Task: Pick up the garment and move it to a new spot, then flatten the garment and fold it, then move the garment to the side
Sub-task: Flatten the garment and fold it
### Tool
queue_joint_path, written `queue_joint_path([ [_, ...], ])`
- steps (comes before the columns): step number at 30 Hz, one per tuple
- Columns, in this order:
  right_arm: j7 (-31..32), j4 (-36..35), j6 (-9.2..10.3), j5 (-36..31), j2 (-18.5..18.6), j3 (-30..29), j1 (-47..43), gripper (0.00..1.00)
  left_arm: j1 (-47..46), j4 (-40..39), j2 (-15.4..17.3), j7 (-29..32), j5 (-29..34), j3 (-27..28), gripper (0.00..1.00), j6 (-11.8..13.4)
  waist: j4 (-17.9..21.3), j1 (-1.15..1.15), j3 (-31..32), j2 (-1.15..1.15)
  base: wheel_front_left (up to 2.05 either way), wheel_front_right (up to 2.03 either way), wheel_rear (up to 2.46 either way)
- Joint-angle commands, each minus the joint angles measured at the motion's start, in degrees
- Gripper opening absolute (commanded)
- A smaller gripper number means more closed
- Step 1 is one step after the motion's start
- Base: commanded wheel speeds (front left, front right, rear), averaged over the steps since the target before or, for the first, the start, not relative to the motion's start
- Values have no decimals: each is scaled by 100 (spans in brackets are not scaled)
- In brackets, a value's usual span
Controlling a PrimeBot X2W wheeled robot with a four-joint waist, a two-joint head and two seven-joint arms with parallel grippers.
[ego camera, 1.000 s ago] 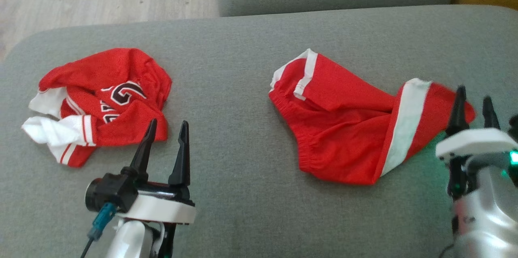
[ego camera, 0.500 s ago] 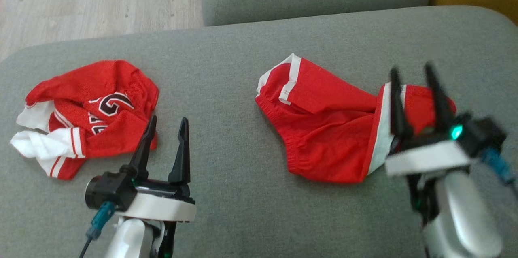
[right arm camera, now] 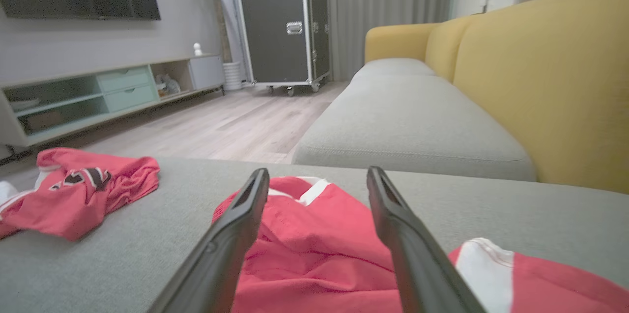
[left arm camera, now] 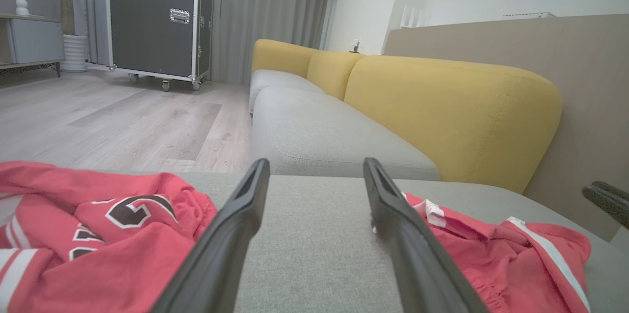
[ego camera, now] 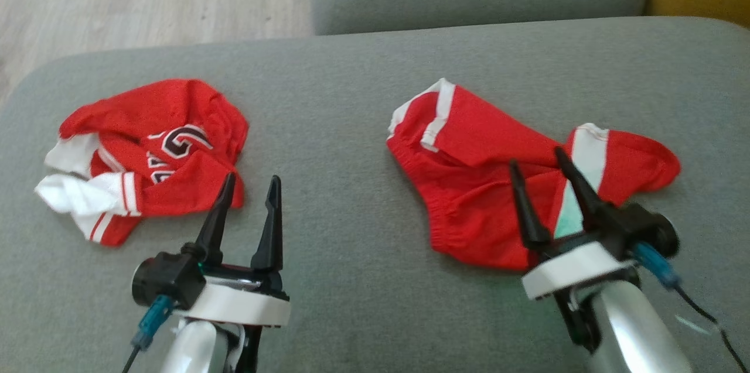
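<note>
Shorts (ego camera: 486,185): lying crumpled on the grey cushion (ego camera: 351,98), toward its right edge, folding over at the white stripe.
Right gripper (ego camera: 537,157): hanging over the near half of the shorts with fingers parted, gripping nothing; impossible to tell whether touching the cloth.
Left gripper (ego camera: 252,178): waiting with fingers parted and empty, just beside the near edge of the jersey (ego camera: 158,150).
Jersey: lying bunched toward the left edge of the cushion, well apart from the shorts.
Step in hand: judging by the pose, lining up for a pinch on the shorts ahead of carrying them to a new spot.
Risk, thin grab: closing on the top layer alone, leaving the rest dragging and twisting further.
Risk, soft seat: pressing down too far into the cushion and pinching upholstery together with cloth.
Risk, slip: catching only the edge of a loose fold and losing it while lifting.
Risk, wrong garment: snagging the jersey with the left fingers when reaching across to help.
</note>
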State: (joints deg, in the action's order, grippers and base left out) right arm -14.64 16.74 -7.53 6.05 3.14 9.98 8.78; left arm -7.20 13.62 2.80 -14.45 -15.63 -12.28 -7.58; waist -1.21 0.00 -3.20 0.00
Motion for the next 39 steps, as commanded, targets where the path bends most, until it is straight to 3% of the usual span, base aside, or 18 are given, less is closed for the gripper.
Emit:
queue_joint_path([
  [1, -34, 68, 4, -148, -25, 223, 459, 100, -230, -167, 8, -55, -36, 139, 100, 9, -131, 0, -96, 0, 0, 0, 0],
  [7, 351, 1157, 4, -408, -26, 544, 1231, 100, -312, -109, 8, -55, -91, 9, 100, 9, -432, 0, -289, 0, 0, 0, 0],
  [17, 1046, 3003, 4, -769, -26, 460, 2410, 100, -486, -51, 8, -55, -199, -166, 100, 9, -884, 0, -534, 0, 0, 0, 0],
  [18, 1032, 3120, 4, -770, -26, 422, 2514, 34, -491, -45, 8, -55, -205, -181, 100, 9, -916, 0, -545, 0, 0, 0, 0],
  [19, 979, 3203, 4, -742, -26, 385, 2613, 0, -494, -41, 8, -55, -210, -193, 100, 9, -940, 0, -553, 0, 0, 0, 0],
  [27, 579, 3579, 4, -471, 189, -515, 3521, 0, -483, -45, 8, -55, -196, -173, 100, 20, -964, 0, -574, 0, 0, 0, 0],
  [34, 552, 3997, 4, -480, 1022, -1527, 4504, 0, -554, -80, 8, -55, -221, -301, 100, 23, -1028, 0, -659, 0, 0, 0, 0],
  [39, 571, 4365, 4, -1038, 1776, -2317, 5032, 0, -625, -104, 8, -55, -249, -414, 100, 22, -1154, 0, -737, 0, 0, 0, 0],
])
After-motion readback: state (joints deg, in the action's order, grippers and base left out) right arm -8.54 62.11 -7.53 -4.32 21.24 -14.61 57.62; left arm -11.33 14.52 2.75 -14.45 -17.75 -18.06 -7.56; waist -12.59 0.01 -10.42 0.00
